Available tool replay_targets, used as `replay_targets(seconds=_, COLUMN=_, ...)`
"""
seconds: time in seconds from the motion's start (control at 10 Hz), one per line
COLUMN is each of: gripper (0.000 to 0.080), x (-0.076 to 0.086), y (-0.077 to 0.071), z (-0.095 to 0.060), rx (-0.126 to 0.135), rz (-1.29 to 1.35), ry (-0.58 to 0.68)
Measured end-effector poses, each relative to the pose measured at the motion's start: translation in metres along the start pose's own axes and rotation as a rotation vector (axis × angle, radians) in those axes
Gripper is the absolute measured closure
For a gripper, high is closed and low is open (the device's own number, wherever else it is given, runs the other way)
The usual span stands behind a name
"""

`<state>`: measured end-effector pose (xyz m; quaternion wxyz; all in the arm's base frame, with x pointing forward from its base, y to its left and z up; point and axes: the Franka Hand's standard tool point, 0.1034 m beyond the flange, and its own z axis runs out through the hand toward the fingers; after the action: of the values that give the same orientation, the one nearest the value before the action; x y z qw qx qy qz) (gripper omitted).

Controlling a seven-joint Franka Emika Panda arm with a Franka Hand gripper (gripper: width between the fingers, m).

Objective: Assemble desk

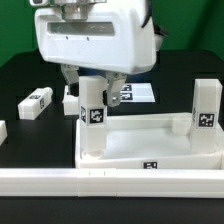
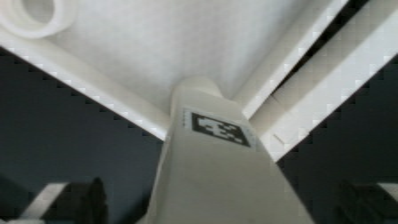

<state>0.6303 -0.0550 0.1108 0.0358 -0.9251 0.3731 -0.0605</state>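
Gripper: robot's two-finger gripper [image 1: 93, 84] stands wide, one finger on each side of the near leg's top; the wrist view shows gaps, so nothing is gripped.
Tabletop: large white plastic tray-like tabletop [image 1: 150, 142] lies on the black surface [image 1: 20, 75], just behind the long white rail [image 1: 110, 182].
Near leg: white block leg with square tag [image 1: 92, 118], upright in the tabletop's corner on the exterior view's left.
Second leg: white block [image 1: 205, 108], upright at the right corner.
Loose leg: white block [image 1: 35, 102], lying flat, well apart from the tabletop.

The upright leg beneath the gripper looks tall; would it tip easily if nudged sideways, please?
The upright leg is tall and narrow, so it would probably tip if loose; standing in a corner of the tabletop likely steadies it. Its blocky shape suggests rigid plastic, and flat faces should not roll.
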Motion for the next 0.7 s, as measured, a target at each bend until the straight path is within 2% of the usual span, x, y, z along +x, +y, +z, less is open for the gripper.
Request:
replay_targets(seconds=0.4, gripper=0.015, x=-0.0026, y=-0.0018, z=0.0016, rx=-0.004, rz=-0.378, ry=0.0)
replay_targets(seconds=0.6, gripper=0.015, x=-0.0022, y=-0.0017, z=0.0009, rx=-0.019, rz=-0.57, ry=0.004)
replay_targets(seconds=0.7, gripper=0.015, x=-0.0019, y=-0.0022, z=0.0, rx=-0.018, rz=-0.617, ry=0.004)
